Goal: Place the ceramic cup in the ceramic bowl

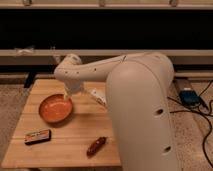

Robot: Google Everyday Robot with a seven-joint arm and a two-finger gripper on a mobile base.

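The ceramic bowl (55, 109), shallow, round and orange with a darker rim, sits on the left half of the wooden table (75, 131). My white arm reaches in from the right. Its gripper (69, 95) hangs down at the bowl's far right rim, well above it. The ceramic cup does not show as a separate thing; if it is at the gripper, the arm's end hides it.
A pale flat block (98, 97) lies on the table right of the bowl, partly under my arm. A dark bar with an orange label (38, 136) lies at the front left. A brown oblong item (96, 145) lies at the front middle. Cables and a blue box (190, 96) are on the floor at right.
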